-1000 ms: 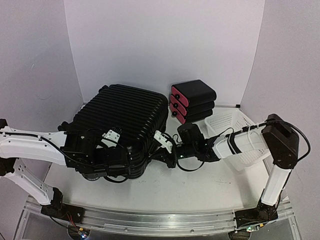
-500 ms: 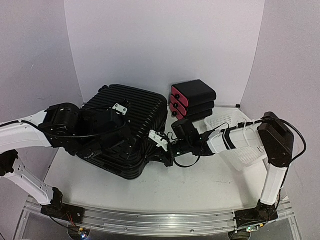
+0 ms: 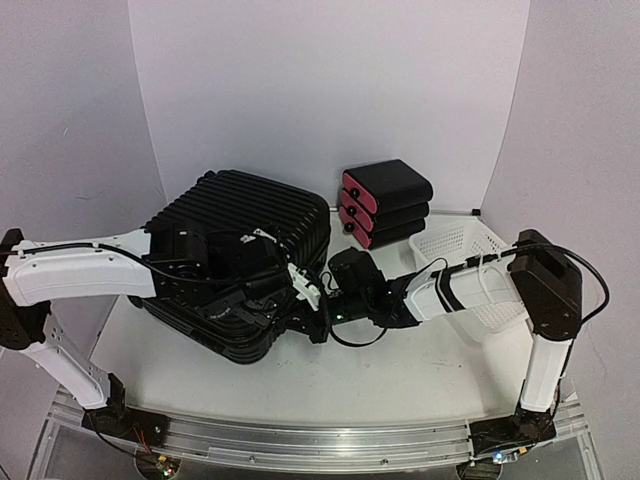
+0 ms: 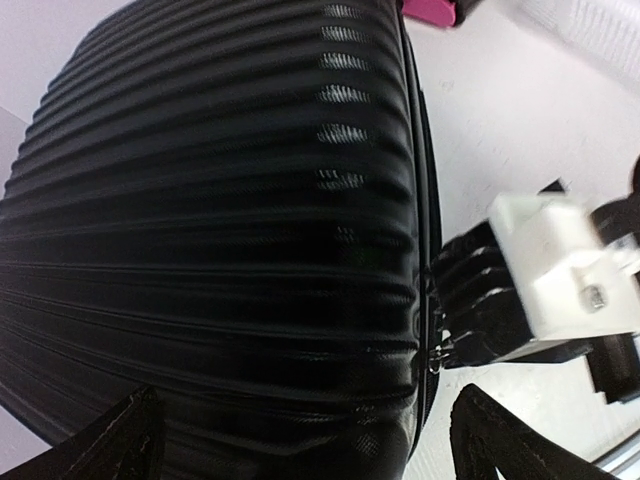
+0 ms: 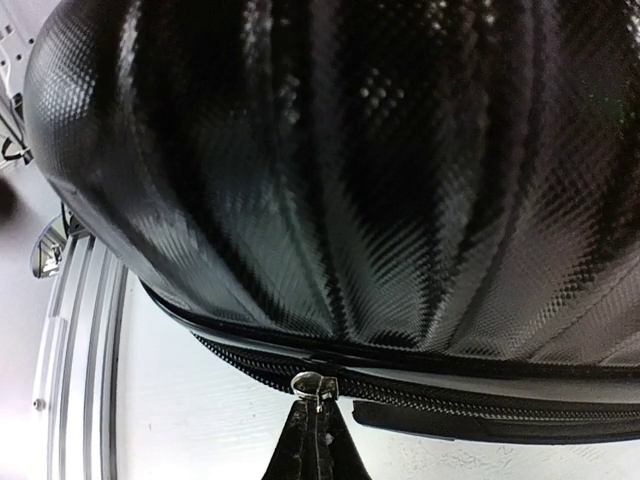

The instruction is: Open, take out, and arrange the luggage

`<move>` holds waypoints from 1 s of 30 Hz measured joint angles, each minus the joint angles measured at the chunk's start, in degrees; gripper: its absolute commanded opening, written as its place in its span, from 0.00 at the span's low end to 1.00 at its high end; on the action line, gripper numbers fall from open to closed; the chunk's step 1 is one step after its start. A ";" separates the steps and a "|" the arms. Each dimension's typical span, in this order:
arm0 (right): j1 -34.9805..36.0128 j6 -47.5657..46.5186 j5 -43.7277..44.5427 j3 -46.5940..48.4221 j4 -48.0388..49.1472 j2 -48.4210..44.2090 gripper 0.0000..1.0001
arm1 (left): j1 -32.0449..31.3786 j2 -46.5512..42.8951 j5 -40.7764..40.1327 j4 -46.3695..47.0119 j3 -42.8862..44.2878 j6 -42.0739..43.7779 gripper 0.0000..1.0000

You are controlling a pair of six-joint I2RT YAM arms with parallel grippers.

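Okay, my left arm [image 3: 85, 272] comes in low from the suitcase's left side and lies across the ribbed top of the suitcase [image 3: 240, 210]. The left gripper [image 4: 310, 450] is over the shell with its fingers [image 4: 125, 445] spread wide apart. My right arm [image 3: 470, 285] stretches out flat above the table [image 3: 400, 375] toward the suitcase's right edge. The right gripper [image 5: 315, 425] is pinched together on the zipper pull [image 5: 308, 383], right at the seam.

The suitcase lies on its broad side on the table, ribbed shell up and zipper seam toward the right gripper. Just behind its right rear corner is a stack of black boxes [image 3: 385, 200] with pink fronts. Right of the suitcase is a white mesh basket [image 3: 470, 238], near the boxes. My right forearm crosses the basket's front and hides part of it, and my left wrist covers the suitcase's near top.

Count: one suitcase, three boxes, one basket, two arms.
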 measured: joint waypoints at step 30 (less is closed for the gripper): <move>-16.17 -16.37 4.13 9.29 -0.24 7.98 0.00 | 1.01 -2.12 -6.14 -4.74 -7.30 -19.19 0.96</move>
